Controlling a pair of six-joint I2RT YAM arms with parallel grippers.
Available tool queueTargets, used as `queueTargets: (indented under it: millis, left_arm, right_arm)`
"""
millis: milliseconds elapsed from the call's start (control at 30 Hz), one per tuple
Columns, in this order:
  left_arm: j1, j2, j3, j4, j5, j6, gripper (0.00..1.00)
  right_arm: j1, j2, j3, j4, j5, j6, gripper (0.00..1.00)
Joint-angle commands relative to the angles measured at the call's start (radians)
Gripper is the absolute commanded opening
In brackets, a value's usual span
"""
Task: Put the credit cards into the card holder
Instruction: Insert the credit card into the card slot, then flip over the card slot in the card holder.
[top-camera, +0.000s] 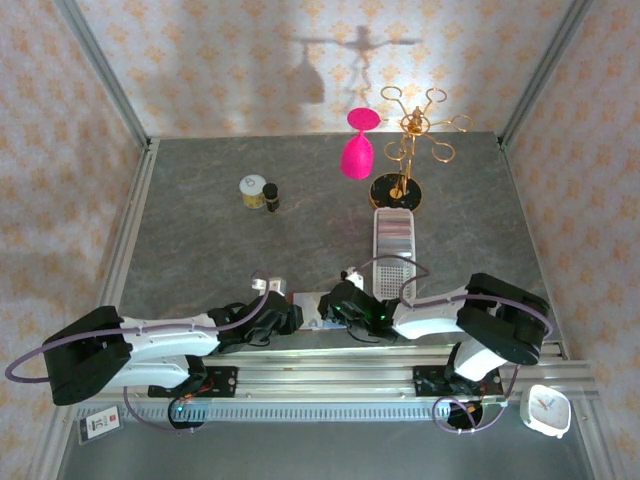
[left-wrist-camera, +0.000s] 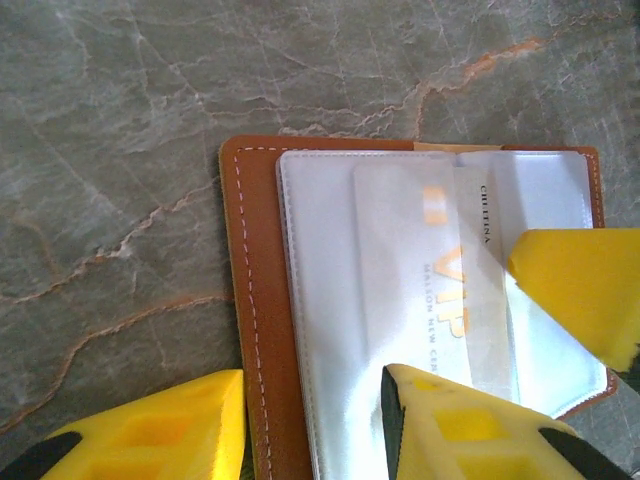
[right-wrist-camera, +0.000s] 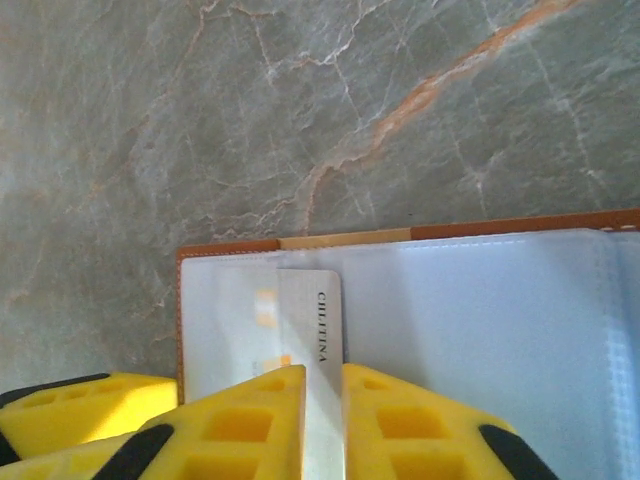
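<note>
Wallet (left-wrist-camera: 255, 300) lies open flat on the table (left-wrist-camera: 120, 150), at the near edge between the 2 arms, clear inner pockets facing up. 1 VIP card (left-wrist-camera: 440, 280) looks only partly under a clear pocket.

Right gripper (right-wrist-camera: 322, 385) is slightly open over the same card (right-wrist-camera: 320, 340), printed CHLITINA. The card lies flat below both fingers, its far end at the pocket area near the wallet's top edge.

Left gripper (left-wrist-camera: 312, 385) is part open and holds nothing. 1 finger sits beside the wallet's leather edge and the other over the pocket sheet, likely steadying it.

Progress: 1 card mid-insertion. To do: push this card fully home. Whether more cards wait elsewhere is too small to tell from the top camera.
</note>
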Motion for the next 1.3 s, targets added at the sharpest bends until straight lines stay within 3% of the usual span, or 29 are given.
queueTargets:
  millis: [0,400,567,933,1267]
  left_arm:
    - [-0.012,0.011,-0.024,0.054,0.085,-0.021,0.39]
    - [-0.011,-0.007,-0.053,0.071,0.077,-0.038,0.43]
    - [-0.012,0.003,-0.056,0.064,0.073,-0.039,0.42]
    - [-0.012,0.036,-0.06,-0.002,-0.001,-0.021,0.37]
    - [-0.011,0.043,-0.053,-0.002,0.003,-0.02,0.37]
  right_arm:
    - [0.005,0.04,0.027,-0.023,-0.002,-0.008,0.09]
    - [0.025,0.098,0.068,0.069,-0.056,0.007,0.03]
    - [0.026,0.036,0.048,0.082,-0.039,0.006,0.03]
    - [0.027,-0.193,-0.017,-0.203,0.128,0.009,0.19]
    - [0.027,-0.221,-0.063,-0.234,0.124,0.034,0.26]
